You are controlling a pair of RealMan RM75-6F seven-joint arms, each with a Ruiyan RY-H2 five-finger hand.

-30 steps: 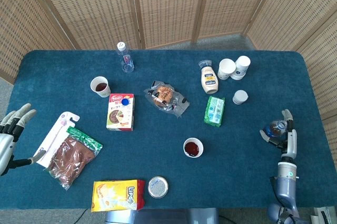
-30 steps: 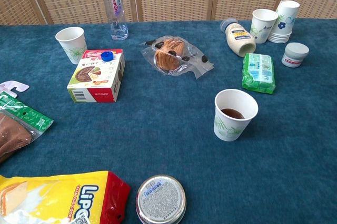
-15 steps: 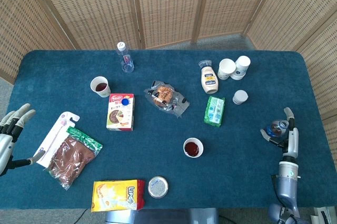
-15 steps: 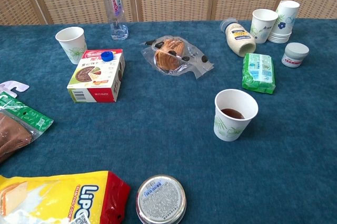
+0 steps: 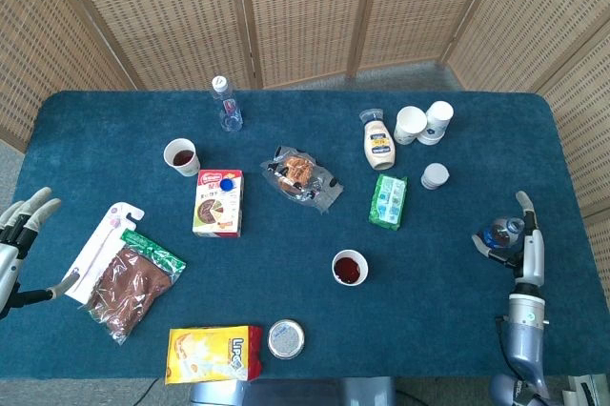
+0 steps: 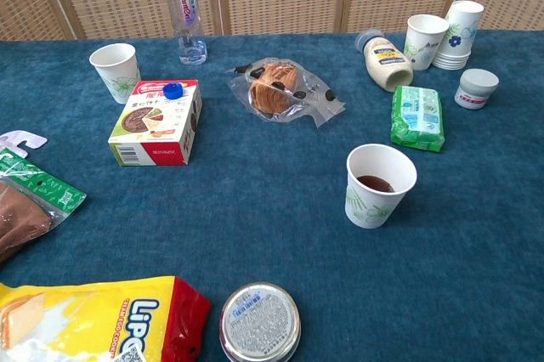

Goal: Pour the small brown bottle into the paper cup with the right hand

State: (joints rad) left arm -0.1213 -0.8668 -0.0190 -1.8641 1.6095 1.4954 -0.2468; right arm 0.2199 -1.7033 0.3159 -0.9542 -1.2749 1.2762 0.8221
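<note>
Near edge of surface [image 6: 476, 294]: yellow snack bag [image 6: 93, 319], round tin [image 6: 259, 324], brown packet [image 5: 129, 287] with green header at left.

Right robot hand [image 5: 515, 244] at far right of surface, head view only; fingers spread open round a small dark bottle [image 5: 496, 233], one finger standing straight up. Bottle upright or nearly so, neck hard to read at this size. Well apart from the cup, not over it, so no pouring possible from here.

Left robot hand [image 5: 21, 225] off the left edge, fingers apart, nothing in it (parked out of the way, task being the right hand's).

Paper cup [image 6: 379, 185] mid-surface, upright, dark liquid low in the bottom. Clear cloth all round it, open approach from the right. Likely the target, being the nearer to the right hand of the two cups holding liquid. Liquid already in the cup suggests pour done and bottle carried off to the side, though could equally be a start; cannot settle from this.

Behind: box [image 6: 155, 121] with blue cap, wrapped pastry [image 6: 279, 88], green pack [image 6: 417, 116]. Second cup [image 6: 115, 72] at left, also holding dark liquid per head view.

Far row: water bottle [image 6: 184, 15] standing, sauce bottle [image 6: 384, 59] lying on its side, stacked cups [image 6: 456, 32] with one loose cup just beside, small jar [image 6: 475, 87]. Wicker screens behind.
</note>
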